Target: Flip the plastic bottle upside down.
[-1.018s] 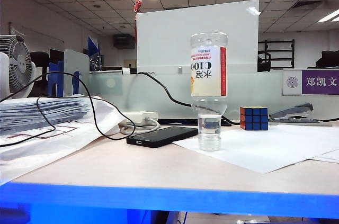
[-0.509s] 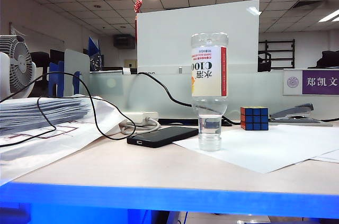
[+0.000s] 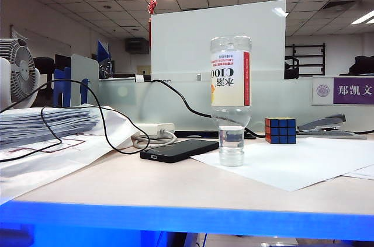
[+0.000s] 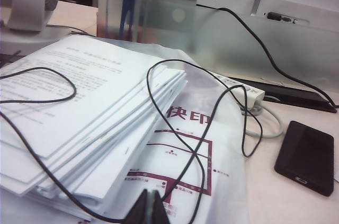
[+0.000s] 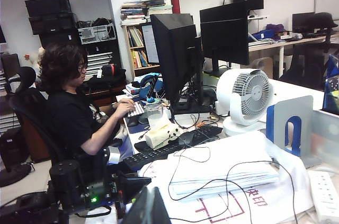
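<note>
While the plastic bottle [image 3: 231,100] stands inverted, left pincer [image 4: 150,209] pressed together, right pincer [image 5: 150,209] cropped, closed.

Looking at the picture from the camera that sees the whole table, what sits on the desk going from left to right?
Fan → stack of papers → black phone → plastic bottle, standing on its neck → Rubik's cube → stapler. Neither pincer appears in this view.
</note>
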Available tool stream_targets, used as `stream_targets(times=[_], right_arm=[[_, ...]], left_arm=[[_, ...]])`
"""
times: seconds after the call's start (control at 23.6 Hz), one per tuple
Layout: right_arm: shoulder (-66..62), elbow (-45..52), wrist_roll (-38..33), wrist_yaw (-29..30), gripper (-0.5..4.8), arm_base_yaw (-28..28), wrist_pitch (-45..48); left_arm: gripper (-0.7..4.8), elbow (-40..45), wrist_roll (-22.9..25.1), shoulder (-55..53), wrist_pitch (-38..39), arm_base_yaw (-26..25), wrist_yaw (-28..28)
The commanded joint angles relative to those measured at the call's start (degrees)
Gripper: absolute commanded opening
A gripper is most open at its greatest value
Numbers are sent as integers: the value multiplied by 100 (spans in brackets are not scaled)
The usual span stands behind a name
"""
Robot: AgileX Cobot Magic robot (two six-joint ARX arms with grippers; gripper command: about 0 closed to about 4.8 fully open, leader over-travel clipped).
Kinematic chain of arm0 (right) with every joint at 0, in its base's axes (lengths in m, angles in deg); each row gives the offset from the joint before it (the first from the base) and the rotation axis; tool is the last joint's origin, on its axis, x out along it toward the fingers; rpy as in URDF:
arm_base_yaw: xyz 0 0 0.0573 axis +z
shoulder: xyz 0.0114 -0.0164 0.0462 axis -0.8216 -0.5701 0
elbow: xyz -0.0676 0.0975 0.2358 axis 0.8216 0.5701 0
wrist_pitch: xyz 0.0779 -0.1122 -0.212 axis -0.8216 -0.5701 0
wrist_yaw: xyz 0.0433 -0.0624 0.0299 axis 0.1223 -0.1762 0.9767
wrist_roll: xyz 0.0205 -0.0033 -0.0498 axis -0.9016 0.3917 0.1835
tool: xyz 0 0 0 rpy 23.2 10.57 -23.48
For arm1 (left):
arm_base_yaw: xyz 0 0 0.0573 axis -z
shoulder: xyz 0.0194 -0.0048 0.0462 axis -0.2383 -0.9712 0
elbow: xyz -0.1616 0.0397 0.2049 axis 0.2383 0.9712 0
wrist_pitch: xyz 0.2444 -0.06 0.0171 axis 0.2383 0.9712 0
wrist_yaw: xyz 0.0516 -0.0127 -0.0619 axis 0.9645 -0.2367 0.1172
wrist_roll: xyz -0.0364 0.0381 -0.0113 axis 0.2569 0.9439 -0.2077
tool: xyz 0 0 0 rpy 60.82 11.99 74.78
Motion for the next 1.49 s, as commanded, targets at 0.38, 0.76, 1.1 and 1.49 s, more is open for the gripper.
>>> stream_targets(times=[0.38,0.76,1.1,1.49], right_arm=[[699,-20,2616,-3661,-8,197,-2658],[1797,566,4559,-8094,-8,850,-4968],[1893,1589,4631,-7899,-8,721,-4551],[2138,3515,4424,-7558,-8,730,-2730]], left_arm=[[-3,-7,-17,9,-57,-4,0],[-3,-7,-17,9,-57,-4,0],[-3,-7,-17,9,-57,-4,0],[-3,-7,-17,9,-57,-4,-2]])
